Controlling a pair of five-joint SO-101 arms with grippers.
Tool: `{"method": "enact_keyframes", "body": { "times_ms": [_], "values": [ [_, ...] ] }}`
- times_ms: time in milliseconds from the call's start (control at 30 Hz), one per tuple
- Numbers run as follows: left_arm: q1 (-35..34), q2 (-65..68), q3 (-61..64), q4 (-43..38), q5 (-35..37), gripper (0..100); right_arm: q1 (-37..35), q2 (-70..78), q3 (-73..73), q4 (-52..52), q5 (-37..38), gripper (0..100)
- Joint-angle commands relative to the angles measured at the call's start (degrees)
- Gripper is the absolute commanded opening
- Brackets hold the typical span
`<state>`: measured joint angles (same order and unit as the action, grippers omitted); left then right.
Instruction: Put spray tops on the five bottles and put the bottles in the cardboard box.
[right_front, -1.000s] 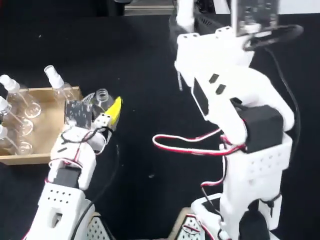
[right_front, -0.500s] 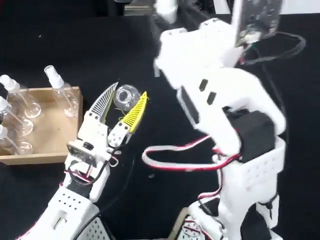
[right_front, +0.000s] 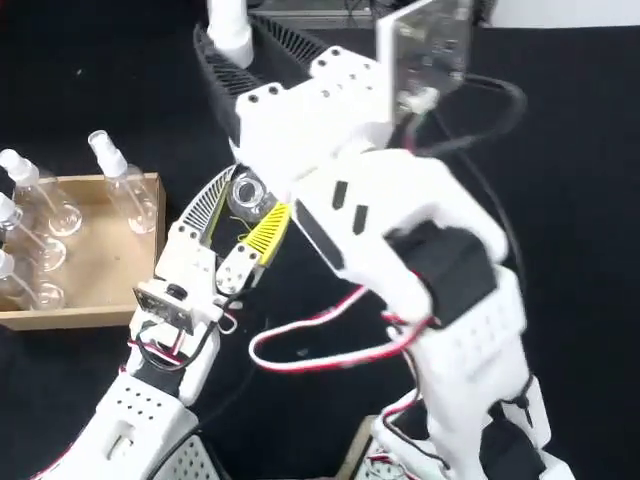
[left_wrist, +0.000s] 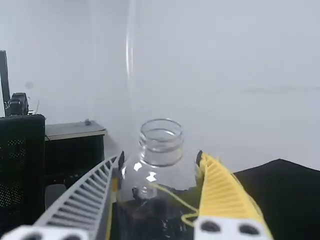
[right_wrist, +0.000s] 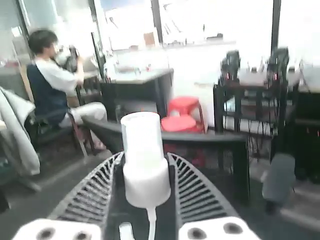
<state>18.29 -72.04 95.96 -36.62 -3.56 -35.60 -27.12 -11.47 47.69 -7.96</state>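
Between the left pincer's fingers: a clear bottle (right_front: 245, 192) with no top was gripped, the grey ribbed finger on one side of its body and the yellow finger on the other.
Left pincer (right_front: 260, 190): narrowed onto the bottle's shoulder, with both fingers touching the plastic; the threaded neck stood out past the fingertips.
Bottle mouth: bare and round, turned up toward the high camera, just beyond the left pincer's tips.
Right pincer (right_wrist: 145, 156): drawn in around a white spray top (right_wrist: 144, 145), one dark ribbed finger pressed on each side of its collar.
Spray top: nozzle end pointing out past the right pincer's tips, with the thin dip tube running back between the fingers toward the palm.
Spray top to bottle: apart; in the high view the top sat well beyond the left pincer's tips, with the right arm's white body crossing above the yellow finger.
Cardboard box (right_front: 95, 182): on the black table (right_front: 560, 150), beside the left pincer on its grey-finger side and not touching it.
Inside the box: four capped bottles (right_front: 128, 195), clear with white sprayers, one near the corner closest to the left pincer and three farther off.
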Motion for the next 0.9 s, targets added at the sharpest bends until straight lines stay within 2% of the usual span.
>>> {"method": "enact_keyframes", "body": {
  "times_ms": [0, 267, 500, 667, 867],
  "values": [
    [0.7, -0.3, 1.6, -1.4, 0.3, 3, -0.8, -3.2, 1.3, -1.8, 0.2, 1.2],
    [0.7, -0.3, 1.6, -1.4, 0.3, 3, -1.1, -9.6, 2.2, -0.5, 0.9, 1.2],
    [0.7, -0.3, 1.6, -1.4, 0.3, 3, -1.2, -12.6, 9.2, -1.2, 3.0, 1.1],
    [0.7, -0.3, 1.6, -1.4, 0.3, 3, -1.2, -13.0, 11.5, -6.0, 2.9, 1.1],
    [0.7, -0.3, 1.6, -1.4, 0.3, 3, -5.0, -13.0, 11.8, -4.7, 3.0, 1.1]
  ]
}}
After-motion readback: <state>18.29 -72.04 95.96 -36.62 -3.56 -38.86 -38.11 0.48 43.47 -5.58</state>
